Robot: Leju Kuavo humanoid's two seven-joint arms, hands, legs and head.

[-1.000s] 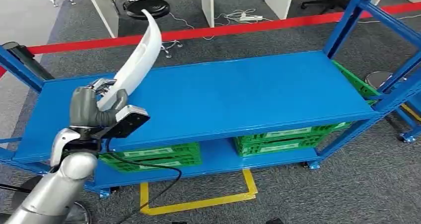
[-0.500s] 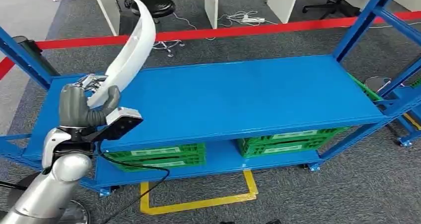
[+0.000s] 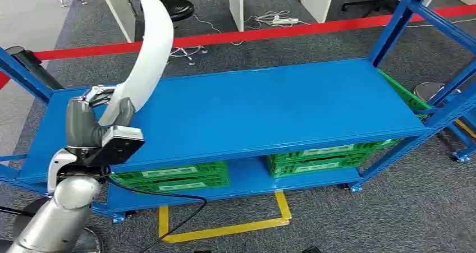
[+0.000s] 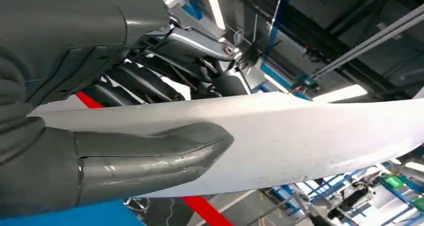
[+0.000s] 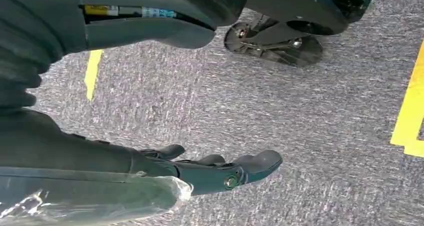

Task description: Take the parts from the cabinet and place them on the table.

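Our left hand grips the long curved white part over the blue shelf's left end, and we swing it more upright; our empty right hand hangs spread.

It looked like a workshop or warehouse test area: blue steel shelving, green crates, red barrier tape, yellow floor markings.

The left hand has moved to the left and swung the white curved part more upright.
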